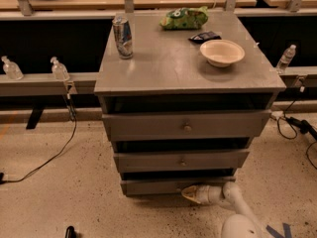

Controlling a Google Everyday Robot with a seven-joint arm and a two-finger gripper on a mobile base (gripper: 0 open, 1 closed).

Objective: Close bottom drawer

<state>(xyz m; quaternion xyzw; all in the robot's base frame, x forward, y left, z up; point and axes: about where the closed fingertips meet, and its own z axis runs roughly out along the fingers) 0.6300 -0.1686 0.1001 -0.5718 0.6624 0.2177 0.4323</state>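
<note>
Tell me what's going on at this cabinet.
The robot's gripper is down near the floor, right at the front of the bottom drawer, near its middle. A dark gap shows above that drawer. A can, a bowl and a green bag sit on the cabinet top.

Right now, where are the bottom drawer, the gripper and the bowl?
bottom drawer (pixel 148 186): camera view, left part of its front.
gripper (pixel 188 193): camera view, its tip, at the bottom drawer's front.
bowl (pixel 222 52): camera view, its inside.
</note>
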